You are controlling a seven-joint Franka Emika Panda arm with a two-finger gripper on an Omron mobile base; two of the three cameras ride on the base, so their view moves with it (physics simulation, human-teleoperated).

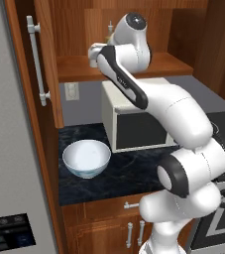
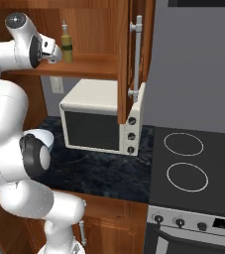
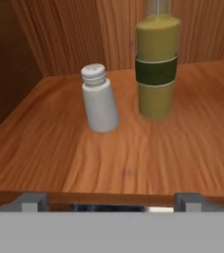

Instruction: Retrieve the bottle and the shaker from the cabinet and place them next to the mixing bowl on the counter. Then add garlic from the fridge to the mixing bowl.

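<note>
Two upright containers on cabinet shelf [image 3: 182,148]: white shaker [image 3: 99,99]; yellow-green-filled bottle [image 3: 157,69]

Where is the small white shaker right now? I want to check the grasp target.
The small white shaker stands on the wooden cabinet shelf, in the hand view just left of the tall olive-green bottle, apart from it.

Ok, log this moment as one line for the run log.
stage: reaching into cabinet | hand: open, at shelf edge, empty | shaker: upright on shelf, left of bottle | mixing bowl: on counter, empty
</note>
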